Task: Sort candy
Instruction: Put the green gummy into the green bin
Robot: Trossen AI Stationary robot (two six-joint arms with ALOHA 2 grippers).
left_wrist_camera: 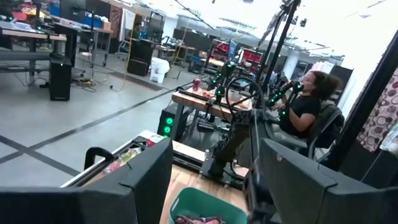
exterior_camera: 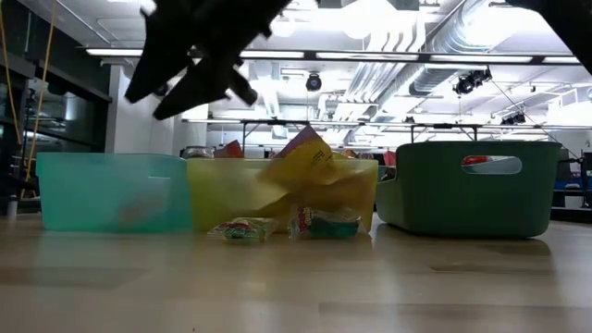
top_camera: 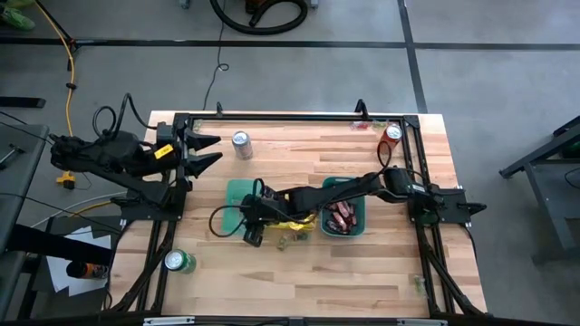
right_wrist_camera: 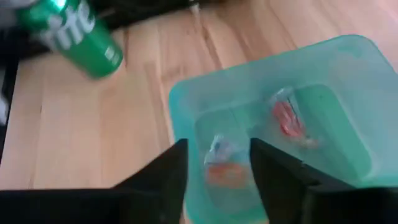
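Right wrist view: right gripper (right_wrist_camera: 217,163), fingers parted and holding nothing, hangs over the teal bin (right_wrist_camera: 348,56), where small wrapped candy (right_wrist_camera: 287,118) lies; left gripper (top_camera: 210,149) rests open by the table edge

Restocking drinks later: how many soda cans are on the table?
3. A silver can near the far edge, a red can at the far right corner, a green can near the left front. None looks hidden.

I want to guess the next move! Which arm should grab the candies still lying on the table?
Probably the right: its pincer hangs open over the teal bin, near the loose candies. The left pincer waits at the table's far-left edge.
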